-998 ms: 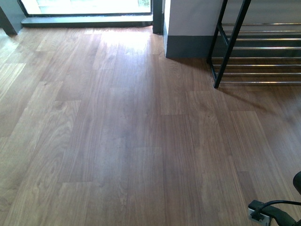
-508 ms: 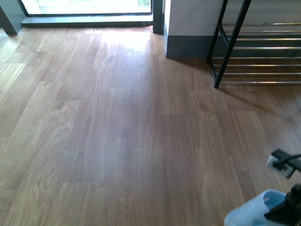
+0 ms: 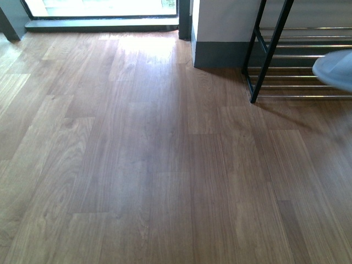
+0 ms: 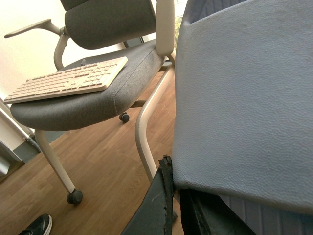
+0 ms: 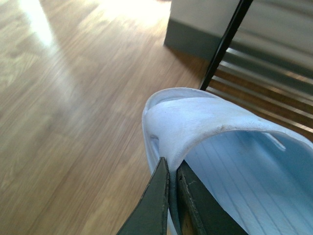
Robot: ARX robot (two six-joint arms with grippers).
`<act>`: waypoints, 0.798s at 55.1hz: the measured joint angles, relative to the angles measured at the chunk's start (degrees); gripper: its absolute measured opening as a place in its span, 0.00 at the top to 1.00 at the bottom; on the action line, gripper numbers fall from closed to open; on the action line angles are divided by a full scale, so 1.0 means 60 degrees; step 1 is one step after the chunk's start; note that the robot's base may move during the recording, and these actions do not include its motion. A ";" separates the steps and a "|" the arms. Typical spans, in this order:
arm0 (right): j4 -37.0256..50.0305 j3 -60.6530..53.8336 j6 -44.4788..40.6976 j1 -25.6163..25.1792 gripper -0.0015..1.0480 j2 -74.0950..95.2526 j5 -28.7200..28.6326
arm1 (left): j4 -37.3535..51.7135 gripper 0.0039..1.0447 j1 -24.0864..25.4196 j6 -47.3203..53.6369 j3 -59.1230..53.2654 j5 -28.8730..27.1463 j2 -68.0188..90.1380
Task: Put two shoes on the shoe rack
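Our right gripper (image 5: 171,169) pinches the strap of one pale blue slide (image 5: 205,122) (ribbed footbed showing), with the shoe rack (image 5: 230,34) just beyond it. Our left gripper (image 4: 175,191) clamps the other slide (image 4: 244,98) by its edge, a chair (image 4: 98,93) behind it.

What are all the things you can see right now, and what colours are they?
right-hand slide: 1, pale blue, pinched by its strap, held up in front of the rack
left-hand slide: 1, pale blue, pinched at its edge
shoe rack: 1, black frame with chrome bars, far right, beside the wall
floor: 1, brown wood
wall: 1, white with grey skirting, next to the rack
window: 1, bright, at the far end
chair: 1, grey seat, white frame, on castors
keyboard: 1, white, lying on the chair seat
black shoe: 1, on the floor near the chair
left gripper: 1, dark, shut on its slide
right gripper: 1, dark, shut on its slide's strap
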 joint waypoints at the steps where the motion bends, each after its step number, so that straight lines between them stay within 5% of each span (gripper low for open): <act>1: 0.0055 -0.0087 0.0047 0.0011 0.98 -0.0175 0.0080 | 0.0000 0.99 0.0000 0.0000 0.0000 0.0000 0.0000; 20: 0.0135 -0.3075 0.0896 0.1213 0.98 -0.6258 0.3326 | 0.0000 0.99 0.0000 0.0004 0.0000 0.0004 0.0000; 33: -0.1344 -0.4226 0.1381 0.2430 0.98 -1.0225 0.3843 | 0.0000 0.99 0.0000 0.0004 0.0000 0.0000 0.0000; 44: 0.0240 -0.4371 0.1993 0.1781 0.98 -0.9286 0.3829 | 0.0000 0.99 0.0000 0.0000 0.0000 0.0000 0.0000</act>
